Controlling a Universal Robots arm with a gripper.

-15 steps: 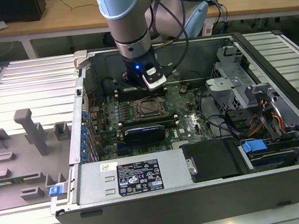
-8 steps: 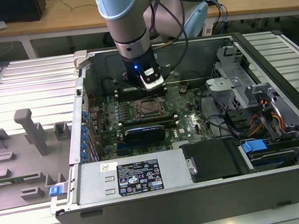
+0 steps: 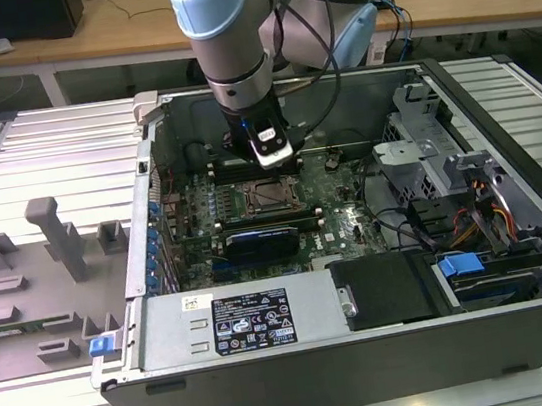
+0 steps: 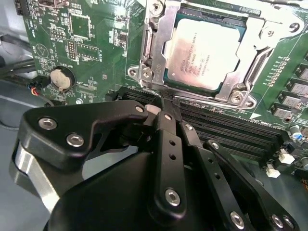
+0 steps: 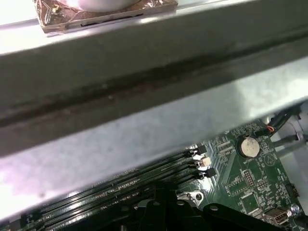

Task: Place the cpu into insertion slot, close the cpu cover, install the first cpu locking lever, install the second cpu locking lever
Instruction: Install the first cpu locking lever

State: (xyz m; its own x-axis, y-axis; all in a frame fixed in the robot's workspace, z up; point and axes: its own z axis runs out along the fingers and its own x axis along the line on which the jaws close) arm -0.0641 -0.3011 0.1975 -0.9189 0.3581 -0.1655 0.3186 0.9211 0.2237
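The cpu (image 4: 202, 55) lies seated, its cover (image 4: 151, 45) seemingly down over it. The gripper (image 4: 161, 108), pinched shut, hangs just beside. Whether the cover is locked is unclear.

Through my cameras: the cpu (image 4: 202, 55) shows a pale silvery-grey top with fine dark print, framed by the bright silver metal of the cpu cover (image 4: 153, 43). Around the cpu the board (image 4: 72, 43) is deep green, flecked with white markings. Beside the cpu run black memory slots (image 4: 231, 130). Near the cpu the gripper (image 4: 161, 109) is matt black with silver screws. Over the cpu I see the arm (image 3: 214, 9), pale blue and silver-grey.
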